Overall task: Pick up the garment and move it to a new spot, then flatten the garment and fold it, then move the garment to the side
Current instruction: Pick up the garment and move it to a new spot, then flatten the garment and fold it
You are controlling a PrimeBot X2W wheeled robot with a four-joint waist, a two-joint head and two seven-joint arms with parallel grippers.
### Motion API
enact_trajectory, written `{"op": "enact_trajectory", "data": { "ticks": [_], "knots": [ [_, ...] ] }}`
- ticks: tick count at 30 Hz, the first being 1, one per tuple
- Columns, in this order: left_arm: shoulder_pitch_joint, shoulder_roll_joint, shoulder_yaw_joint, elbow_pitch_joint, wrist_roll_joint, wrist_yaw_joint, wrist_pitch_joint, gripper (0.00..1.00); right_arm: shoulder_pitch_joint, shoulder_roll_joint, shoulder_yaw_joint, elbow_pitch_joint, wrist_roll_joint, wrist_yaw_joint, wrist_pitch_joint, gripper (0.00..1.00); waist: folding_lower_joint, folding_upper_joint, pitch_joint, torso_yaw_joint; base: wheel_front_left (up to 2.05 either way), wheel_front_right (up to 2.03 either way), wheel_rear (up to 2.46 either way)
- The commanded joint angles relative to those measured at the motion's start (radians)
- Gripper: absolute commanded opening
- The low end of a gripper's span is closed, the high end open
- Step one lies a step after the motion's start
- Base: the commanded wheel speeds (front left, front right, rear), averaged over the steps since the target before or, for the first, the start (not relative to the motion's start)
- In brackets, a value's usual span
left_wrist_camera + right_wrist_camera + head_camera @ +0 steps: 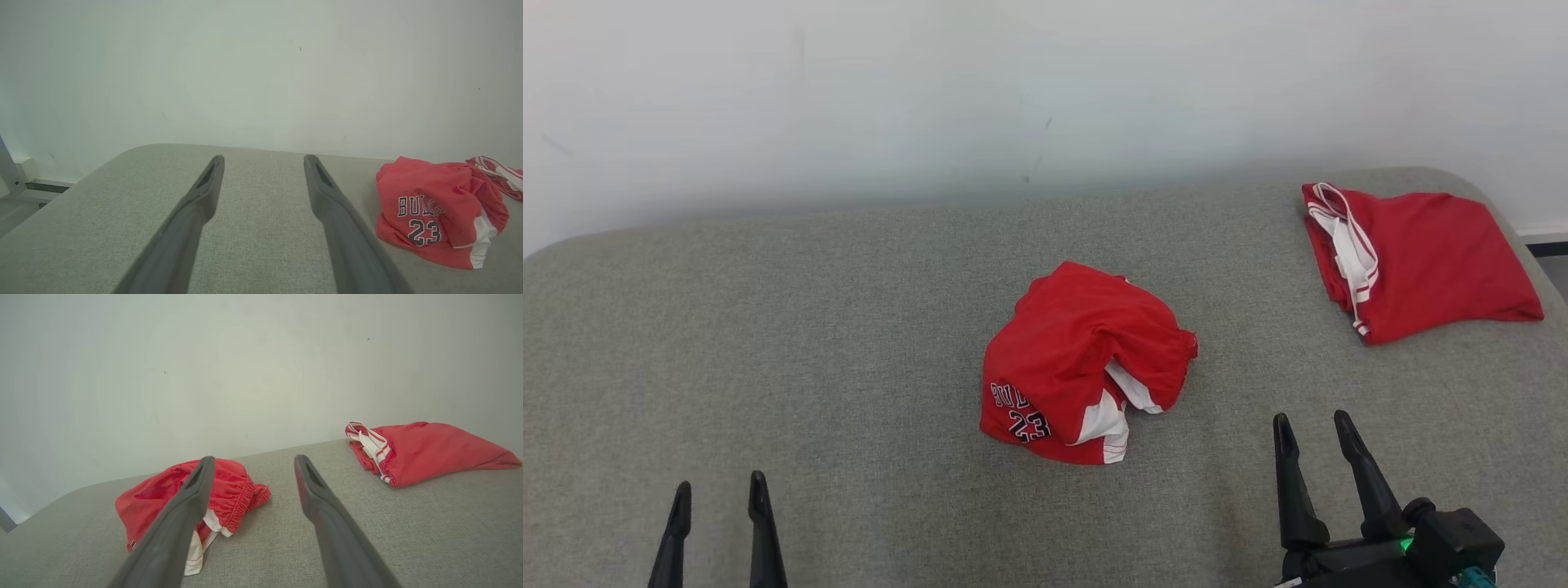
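Both grippers have their fingers spread wide with nothing between them. The right gripper (1312,418) stands just off the near right of the crumpled garment (1078,363). The left gripper (720,482) is well apart from it on the near left.

The garment is a red jersey piece heaped in a lump on the grey padded surface (849,310). Its printed number faces the left gripper, and its white trim and gathered hem are turned toward the right one. A folded garment (1421,257), also red, lies well beyond it to the far right.

The step in hand looks like the first pick-up, and the right gripper is the better placed. It should come in over the raised ridge on the near right of the heap and straddle that fold rather than the flat side. It should close on just a few layers, since a full bunch will likely hang as a ball. A straight lift would clear the fabric from the surface, and the new spot should be kept away from the folded garment
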Motion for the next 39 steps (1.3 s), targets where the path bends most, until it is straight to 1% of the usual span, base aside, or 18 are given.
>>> {"op": "enact_trajectory", "data": {
  "ticks": [1, 3, 11, 16, 27, 39],
  "knots": [
    [0.01, -0.006, 0.001, 0.005, 0.021, -0.009, -0.003, 1.0, 0.008, 0.002, 0.003, 0.003, 0.001, -0.003, 0.0, 1.0, 0.0001, 0.0, -0.003, 0.001, 0.0, 0.0, 0.0],
    [0.016, -0.013, 0.008, 0.016, 0.029, -0.022, -0.003, 1.0, 0.013, 0.002, 0.006, 0.01, 0.0, -0.003, 0.0, 1.0, 0.0001, 0.0, -0.005, 0.002, 0.0, 0.0, 0.0],
    [0.006, -0.028, 0.024, 0.056, 0.054, -0.049, -0.003, 1.0, 0.025, 0.002, 0.017, 0.045, 0.004, -0.003, -0.001, 1.0, 0.0001, 0.0, -0.008, 0.004, 0.0, 0.0, 0.0],
    [-0.001, -0.029, 0.003, 0.079, 0.078, -0.064, -0.003, 1.0, 0.027, 0.002, 0.025, 0.059, 0.0, -0.003, -0.001, 1.0, 0.0001, 0.0, -0.008, 0.004, 0.0, 0.0, 0.0],
    [-0.01, -0.03, -0.012, 0.1, 0.068, -0.074, -0.003, 1.0, 0.02, 0.002, 0.031, 0.073, 0.001, -0.003, 0.0, 1.0, 0.0001, 0.0, -0.005, 0.001, 0.0, 0.0, 0.0],
    [-0.006, -0.03, -0.01, 0.095, 0.068, -0.066, -0.003, 1.0, 0.023, 0.002, 0.029, 0.073, 0.001, -0.003, 0.0, 1.0, 0.0001, 0.0, -0.006, 0.004, 0.0, 0.0, 0.0]
  ]
}}
